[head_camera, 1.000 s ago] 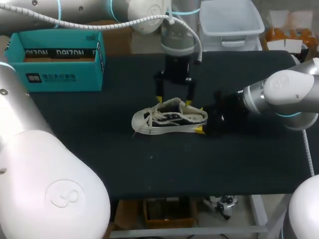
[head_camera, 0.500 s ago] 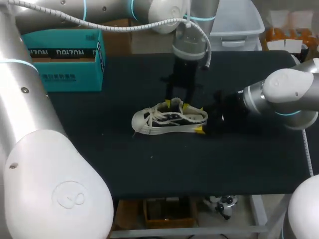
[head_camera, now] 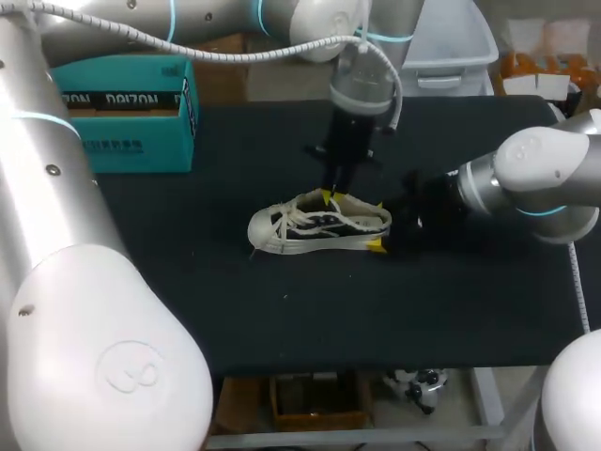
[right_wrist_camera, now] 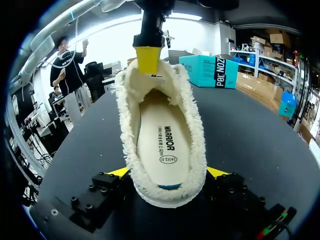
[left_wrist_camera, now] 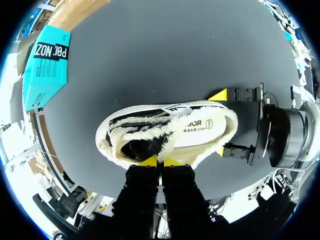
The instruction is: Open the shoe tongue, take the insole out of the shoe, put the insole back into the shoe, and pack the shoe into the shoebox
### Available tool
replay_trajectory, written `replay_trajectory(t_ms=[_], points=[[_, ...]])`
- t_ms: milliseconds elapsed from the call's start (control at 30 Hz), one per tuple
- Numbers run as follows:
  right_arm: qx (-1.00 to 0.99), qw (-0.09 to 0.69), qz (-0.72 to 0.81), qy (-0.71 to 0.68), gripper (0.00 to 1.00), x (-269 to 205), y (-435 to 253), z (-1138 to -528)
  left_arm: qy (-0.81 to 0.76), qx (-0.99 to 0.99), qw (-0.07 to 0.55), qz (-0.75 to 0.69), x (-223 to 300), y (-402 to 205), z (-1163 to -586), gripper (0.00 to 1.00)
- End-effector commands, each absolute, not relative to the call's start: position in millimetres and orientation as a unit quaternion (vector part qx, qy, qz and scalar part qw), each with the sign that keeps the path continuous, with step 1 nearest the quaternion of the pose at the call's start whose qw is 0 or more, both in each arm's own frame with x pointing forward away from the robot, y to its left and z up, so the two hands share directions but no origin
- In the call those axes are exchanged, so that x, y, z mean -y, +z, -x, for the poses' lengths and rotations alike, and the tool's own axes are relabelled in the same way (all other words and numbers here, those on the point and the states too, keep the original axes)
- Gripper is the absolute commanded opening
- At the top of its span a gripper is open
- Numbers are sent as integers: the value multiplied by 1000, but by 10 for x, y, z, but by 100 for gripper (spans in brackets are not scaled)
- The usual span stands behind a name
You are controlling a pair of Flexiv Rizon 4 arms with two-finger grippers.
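A white low-top shoe [head_camera: 319, 225] with fleece lining lies on its sole mid-table, toe to the left. Its cream insole [right_wrist_camera: 162, 145] lies inside. My left gripper [head_camera: 331, 195] comes down from above and is shut on the fleecy tongue [left_wrist_camera: 161, 150] at the opening's front edge; its yellow tips [right_wrist_camera: 147, 59] meet there. My right gripper [head_camera: 378, 225] sits low at the heel, open, one yellow finger [right_wrist_camera: 119, 172] on each side of the heel [left_wrist_camera: 227, 122]. The teal shoebox [head_camera: 117, 113] stands at the back left.
The black table mat [head_camera: 282, 319] stretches bare in front of the shoe and to its left. A clear plastic bin [head_camera: 437, 42] sits at the back edge, behind my left arm.
My left gripper came down onto the shoe's opening and its fingers closed from wide apart onto the tongue. The right arm and the shoe stayed put.
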State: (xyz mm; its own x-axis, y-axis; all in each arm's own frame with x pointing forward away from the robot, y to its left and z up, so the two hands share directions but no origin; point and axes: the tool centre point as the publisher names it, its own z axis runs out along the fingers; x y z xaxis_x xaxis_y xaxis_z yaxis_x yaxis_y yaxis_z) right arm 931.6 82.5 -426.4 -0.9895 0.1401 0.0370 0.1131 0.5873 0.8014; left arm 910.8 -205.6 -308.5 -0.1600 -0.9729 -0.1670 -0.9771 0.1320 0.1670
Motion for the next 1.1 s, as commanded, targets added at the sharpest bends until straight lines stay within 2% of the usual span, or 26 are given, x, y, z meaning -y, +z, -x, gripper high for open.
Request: replay_trajectory(t_ms=[33, 567, 933, 1000, 1033, 1100], points=[[-890, 15, -71, 450, 0, -838, -4301, -9322, 82, -755, -9, 651, 1823, -3004, -9014, 0], [-890, 15, -71, 450, 0, -838, -4301, -9322, -82, -740, -99, 660, 972, -2971, -8932, 0], [-890, 15, -71, 450, 0, -838, -4301, -9322, -109, -731, -134, 661, 822, -3141, -9035, 0], [-890, 15, -71, 450, 0, -838, -4301, -9322, -113, -735, -137, 654, 845, -3140, -9043, 21], [-890, 15, -71, 450, 0, -838, -4301, -9322, -115, -736, -137, 652, 857, -3126, -9040, 38], [-890, 15, -71, 450, 0, -838, -4301, -9322, -121, -743, -143, 643, 883, -3079, -9027, 54]])
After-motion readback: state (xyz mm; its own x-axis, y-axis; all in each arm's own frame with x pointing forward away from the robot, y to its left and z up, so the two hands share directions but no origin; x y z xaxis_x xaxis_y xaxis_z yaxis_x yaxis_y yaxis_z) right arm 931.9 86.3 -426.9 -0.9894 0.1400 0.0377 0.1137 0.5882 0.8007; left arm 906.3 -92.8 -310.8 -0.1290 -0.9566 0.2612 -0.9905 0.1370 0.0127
